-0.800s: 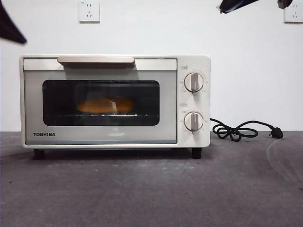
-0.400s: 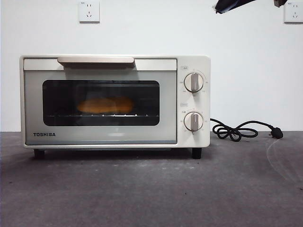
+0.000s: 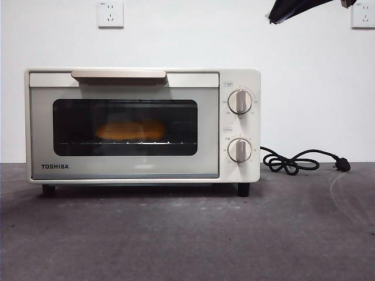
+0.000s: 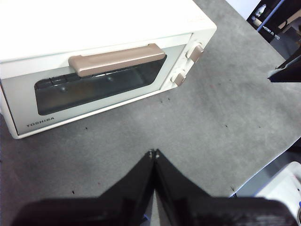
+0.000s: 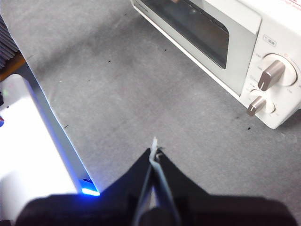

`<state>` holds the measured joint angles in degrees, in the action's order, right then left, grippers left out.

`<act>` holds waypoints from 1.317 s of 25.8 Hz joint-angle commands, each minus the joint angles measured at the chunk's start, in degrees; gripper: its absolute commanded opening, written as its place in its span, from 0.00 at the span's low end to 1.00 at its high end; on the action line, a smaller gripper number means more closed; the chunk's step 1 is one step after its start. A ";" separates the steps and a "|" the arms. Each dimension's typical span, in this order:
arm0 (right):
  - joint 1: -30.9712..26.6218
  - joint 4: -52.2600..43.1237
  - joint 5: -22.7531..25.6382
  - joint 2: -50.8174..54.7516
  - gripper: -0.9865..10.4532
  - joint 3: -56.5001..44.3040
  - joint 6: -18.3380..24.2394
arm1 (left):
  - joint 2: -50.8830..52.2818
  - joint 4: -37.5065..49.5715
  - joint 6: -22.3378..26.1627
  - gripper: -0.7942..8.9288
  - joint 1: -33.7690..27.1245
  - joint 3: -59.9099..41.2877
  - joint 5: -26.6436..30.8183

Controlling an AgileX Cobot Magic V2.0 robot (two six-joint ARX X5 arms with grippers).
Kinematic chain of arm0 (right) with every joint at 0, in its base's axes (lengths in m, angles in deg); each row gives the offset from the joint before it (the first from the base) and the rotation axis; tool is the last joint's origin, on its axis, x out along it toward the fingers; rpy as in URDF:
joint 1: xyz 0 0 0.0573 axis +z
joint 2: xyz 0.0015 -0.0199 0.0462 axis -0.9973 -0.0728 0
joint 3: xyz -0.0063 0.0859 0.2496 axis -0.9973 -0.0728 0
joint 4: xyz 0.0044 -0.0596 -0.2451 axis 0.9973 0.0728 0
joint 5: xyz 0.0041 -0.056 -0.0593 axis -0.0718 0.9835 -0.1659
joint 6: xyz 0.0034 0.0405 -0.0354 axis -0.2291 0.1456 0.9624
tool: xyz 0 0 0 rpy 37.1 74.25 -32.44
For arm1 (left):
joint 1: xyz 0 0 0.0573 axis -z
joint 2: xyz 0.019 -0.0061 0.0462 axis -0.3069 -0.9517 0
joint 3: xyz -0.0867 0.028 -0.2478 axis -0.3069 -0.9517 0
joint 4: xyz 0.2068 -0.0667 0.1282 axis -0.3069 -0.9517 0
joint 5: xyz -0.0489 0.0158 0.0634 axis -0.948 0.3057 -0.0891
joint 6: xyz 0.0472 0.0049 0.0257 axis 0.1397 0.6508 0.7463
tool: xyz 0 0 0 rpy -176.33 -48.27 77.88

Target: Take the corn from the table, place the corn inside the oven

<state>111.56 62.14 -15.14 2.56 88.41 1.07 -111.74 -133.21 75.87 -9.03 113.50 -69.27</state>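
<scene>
The yellow-orange corn point(image 3: 130, 130) lies on the rack inside the cream TOSHIBA oven point(image 3: 140, 126), seen through the dark glass of the closed door. The oven point(image 4: 94, 61) stands on the dark grey table point(image 3: 187, 234). My left gripper point(image 4: 154, 153) hovers above the table in front of the oven, jaws shut and empty. Off the oven's knob side, my right gripper point(image 5: 154, 149) hangs shut and empty above the table, with the oven point(image 5: 225, 47) beyond it. In the front view one black arm tip point(image 3: 293, 9) shows at the top right.
A black cord with plug point(image 3: 302, 161) lies coiled on the table right of the oven. Two wall sockets point(image 3: 111, 13) sit on the white wall behind. A white device with a blue light point(image 5: 37, 160) borders the table edge in the right wrist view.
The dark arm tip at the top left has left the front view. The arm tip at the top right has shifted slightly. The oven and corn have not moved.
</scene>
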 commanded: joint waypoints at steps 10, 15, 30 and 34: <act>-0.04 -0.33 4.22 -0.35 0.09 -0.02 -0.17 | -6.82 0.98 -2.75 0.08 0.11 -0.04 -0.68; -0.04 -0.37 7.23 -0.35 0.09 -0.02 -0.17 | -8.61 1.84 -2.56 0.08 0.98 -0.04 1.73; -0.04 -0.37 12.37 -0.35 0.09 -0.04 -0.17 | 7.13 7.32 -1.05 0.08 -0.79 -0.07 4.74; -0.04 -0.37 12.37 -0.35 0.09 -0.02 -0.17 | 14.10 22.27 -1.03 0.08 -0.66 -2.91 7.93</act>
<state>111.52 62.09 -2.77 2.56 88.41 1.07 -97.16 -111.48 74.12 -9.58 111.25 -61.44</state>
